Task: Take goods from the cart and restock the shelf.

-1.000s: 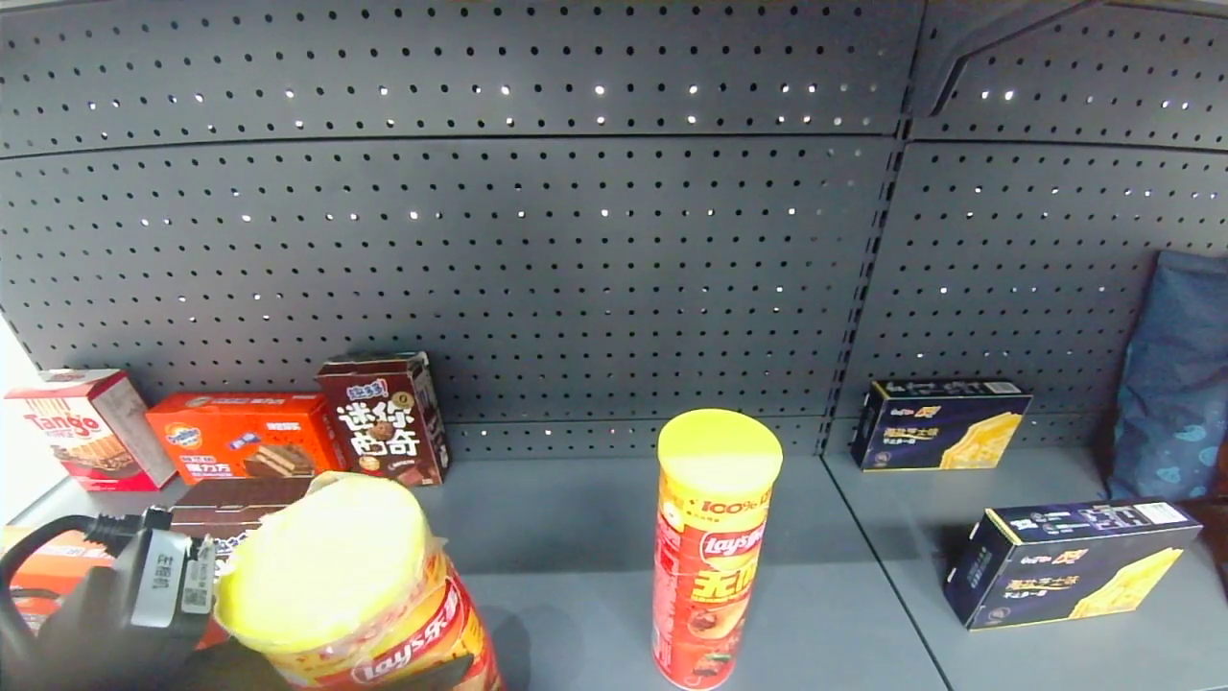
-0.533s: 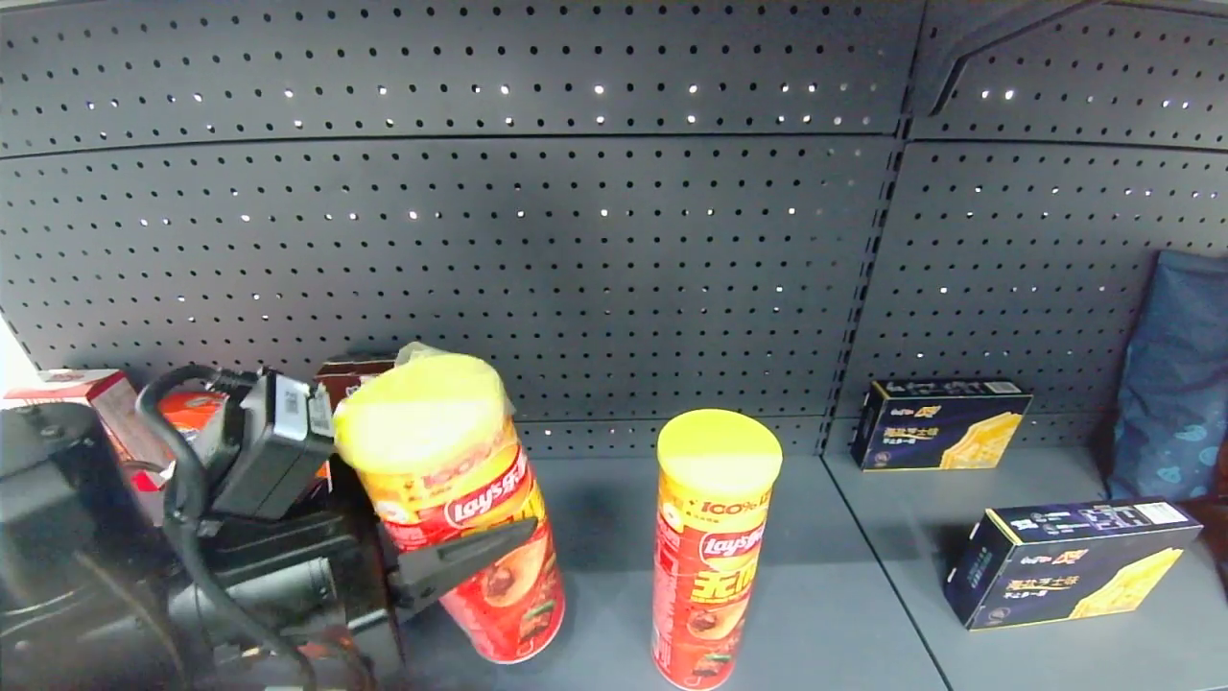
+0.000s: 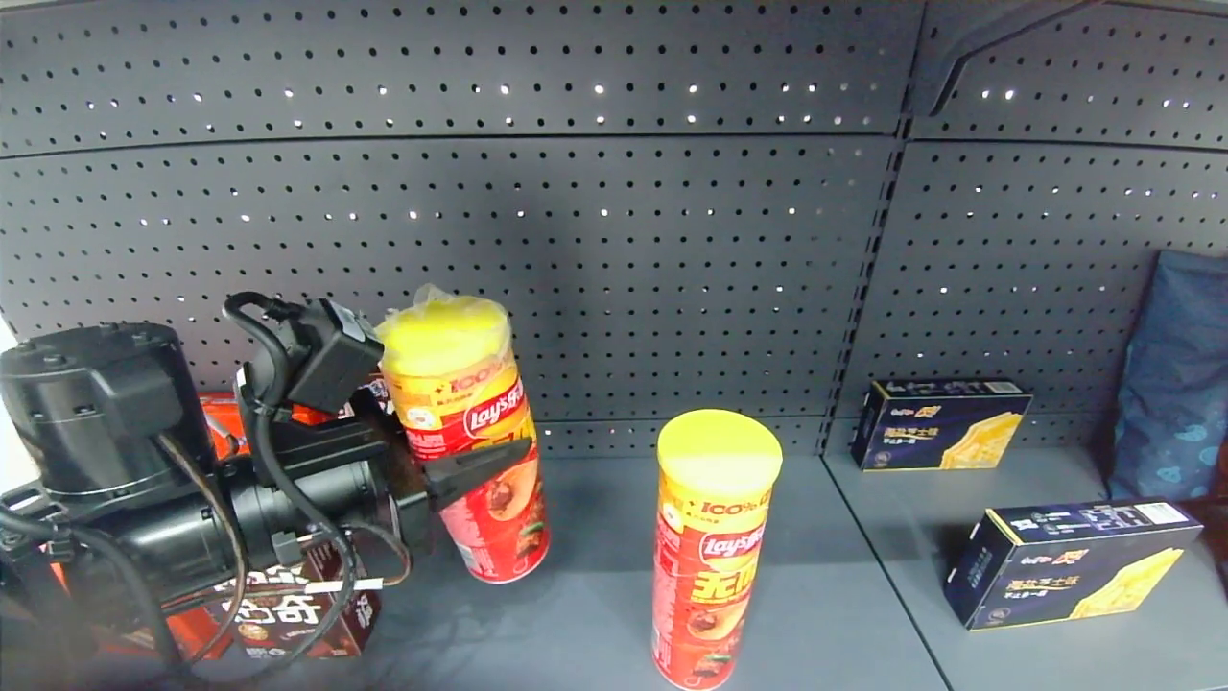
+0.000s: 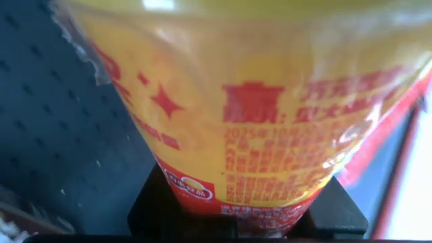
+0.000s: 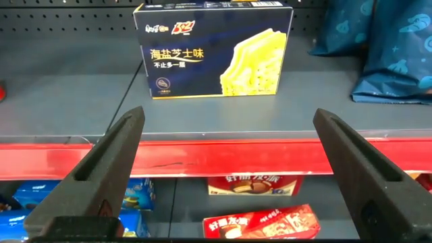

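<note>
My left gripper [image 3: 465, 463] is shut on a red and yellow chip can [image 3: 470, 432] with a yellow lid, to the left of the shelf's middle. The can leans slightly, its base low over the grey shelf board [image 3: 595, 614]; I cannot tell whether it touches. In the left wrist view the can [image 4: 256, 121] sits close up between the dark fingers [image 4: 152, 212]. A second, identical can [image 3: 715, 547] stands upright to the right of it, nearer the front. My right gripper [image 5: 229, 115] is open at the shelf's red front edge [image 5: 223, 158], facing a dark blue box [image 5: 214, 50].
Two dark blue boxes [image 3: 940, 422] [image 3: 1065, 561] and a blue bag [image 3: 1175, 374] fill the right bay. A brown box [image 3: 297, 614] and orange boxes lie under my left arm. The perforated back wall [image 3: 614, 269] is close behind. Red boxes [image 5: 253, 182] sit on the lower shelf.
My left arm has carried the chip can from the lower left front up and in over the shelf, toward the back wall, and the can now stands nearly upright.
</note>
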You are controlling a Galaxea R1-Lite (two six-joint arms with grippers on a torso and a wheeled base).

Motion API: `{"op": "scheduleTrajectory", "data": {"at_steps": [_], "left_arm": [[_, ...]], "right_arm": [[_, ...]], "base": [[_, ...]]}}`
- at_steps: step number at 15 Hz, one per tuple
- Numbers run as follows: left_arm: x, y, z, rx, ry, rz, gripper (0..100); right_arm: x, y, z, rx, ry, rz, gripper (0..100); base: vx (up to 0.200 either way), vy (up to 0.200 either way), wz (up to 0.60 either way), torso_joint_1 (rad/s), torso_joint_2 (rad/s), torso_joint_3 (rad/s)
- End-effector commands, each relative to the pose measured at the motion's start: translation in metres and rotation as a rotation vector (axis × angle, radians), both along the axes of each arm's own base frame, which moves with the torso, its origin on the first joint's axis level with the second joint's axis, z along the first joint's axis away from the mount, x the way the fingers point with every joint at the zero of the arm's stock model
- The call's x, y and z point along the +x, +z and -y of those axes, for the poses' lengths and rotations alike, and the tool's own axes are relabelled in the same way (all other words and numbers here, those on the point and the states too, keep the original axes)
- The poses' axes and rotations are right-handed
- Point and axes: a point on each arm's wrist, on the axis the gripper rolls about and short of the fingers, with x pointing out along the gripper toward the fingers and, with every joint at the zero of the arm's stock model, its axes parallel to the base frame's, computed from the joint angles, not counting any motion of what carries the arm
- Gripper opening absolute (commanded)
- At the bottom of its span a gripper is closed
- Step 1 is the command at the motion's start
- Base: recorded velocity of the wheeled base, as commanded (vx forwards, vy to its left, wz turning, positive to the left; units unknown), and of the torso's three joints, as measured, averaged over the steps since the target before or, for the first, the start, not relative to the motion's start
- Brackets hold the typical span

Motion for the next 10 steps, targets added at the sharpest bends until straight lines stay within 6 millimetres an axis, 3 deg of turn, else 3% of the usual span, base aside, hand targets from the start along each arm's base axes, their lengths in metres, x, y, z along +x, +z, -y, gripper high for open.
{"op": "scheduleTrajectory", "data": {"at_steps": [1, 6, 9, 10], "left_arm": [[-0.013, 0.01, -0.001, -0.006, -0.014, 0.017, 0], [-0.019, -0.001, 0.001, 0.023, -0.037, -0.076, 0], [-0.023, 0.009, 0.0, 0.032, -0.036, -0.107, 0], [-0.015, 0.012, 0.004, 0.032, -0.037, -0.113, 0]], "right_arm": [[0.0, 0.0, 0.0, 0.0, 0.0, -0.002, 100], [0.0, 0.0, 0.0, 0.0, 0.0, -0.002, 100], [0.0, 0.0, 0.0, 0.0, 0.0, -0.002, 100], [0.0, 0.0, 0.0, 0.0, 0.0, -0.002, 100]], "base": [[0.0, 0.0, 0.0, 0.0, 0.0, 0.0], [0.0, 0.0, 0.0, 0.0, 0.0, 0.0], [0.0, 0.0, 0.0, 0.0, 0.0, 0.0], [0.0, 0.0, 0.0, 0.0, 0.0, 0.0]]}}
